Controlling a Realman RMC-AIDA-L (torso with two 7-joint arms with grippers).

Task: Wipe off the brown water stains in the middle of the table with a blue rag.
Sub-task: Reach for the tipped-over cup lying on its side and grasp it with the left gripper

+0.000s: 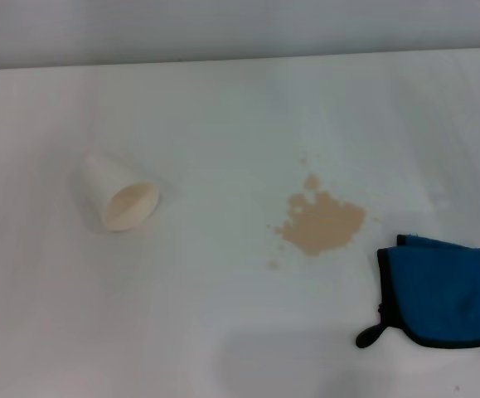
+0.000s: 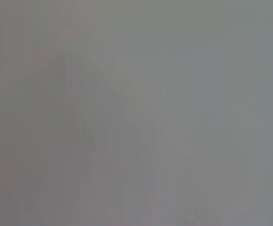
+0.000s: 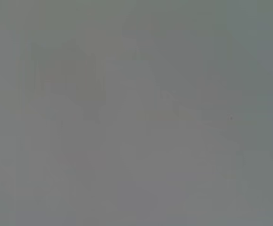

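The brown water stains (image 1: pixel 321 222) form a tan blotch with small specks on the white table (image 1: pixel 223 108), right of centre in the head view. The blue rag (image 1: pixel 437 291) lies folded flat at the front right, just right of the stains, with dark edging and a black loop tab (image 1: pixel 370 334) at its front left corner. Neither gripper shows in the head view. Both wrist views are a plain grey blank and show no task thing.
A cream paper cup (image 1: pixel 117 192) lies on its side at the left of the table, its mouth turned toward the front right. The table's far edge (image 1: pixel 240 60) runs along the back.
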